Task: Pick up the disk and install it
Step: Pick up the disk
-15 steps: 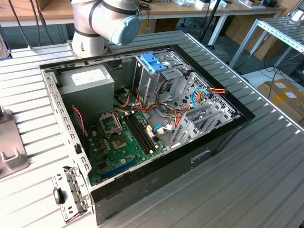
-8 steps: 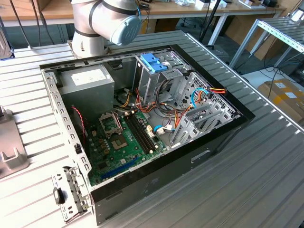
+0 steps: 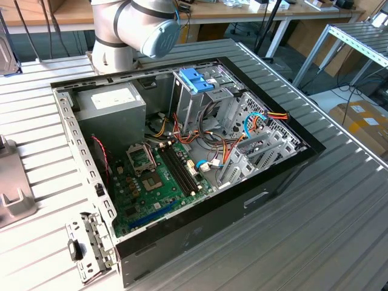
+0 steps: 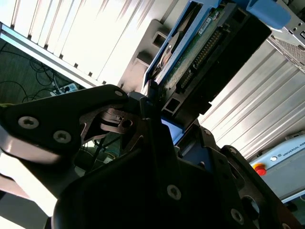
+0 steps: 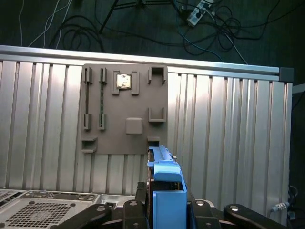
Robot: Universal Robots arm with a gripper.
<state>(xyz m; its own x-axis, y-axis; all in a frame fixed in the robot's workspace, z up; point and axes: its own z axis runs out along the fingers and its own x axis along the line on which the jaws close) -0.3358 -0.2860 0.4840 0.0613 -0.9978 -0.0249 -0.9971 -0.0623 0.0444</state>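
Observation:
In the first wrist view the disk (image 5: 167, 191) stands on edge, its blue plastic rail towards the camera, between the black fingers (image 5: 138, 205) of my gripper (image 5: 167, 207). The gripper is shut on it. In the second wrist view the disk (image 4: 209, 47) shows its green circuit board, dark connector edge and blue rail, with the gripper (image 4: 155, 112) clamped at its near end. It hangs above the ribbed metal table, just short of a grey holder plate (image 5: 126, 109).
The open computer case (image 3: 73, 139) lies on the table, with a motherboard (image 3: 157, 182), a grey power supply box (image 3: 112, 106) and an upright metal cage with a blue top (image 3: 197, 82). The arm's base (image 3: 136, 30) stands behind it. A vented panel (image 5: 43, 212) is close to the gripper.

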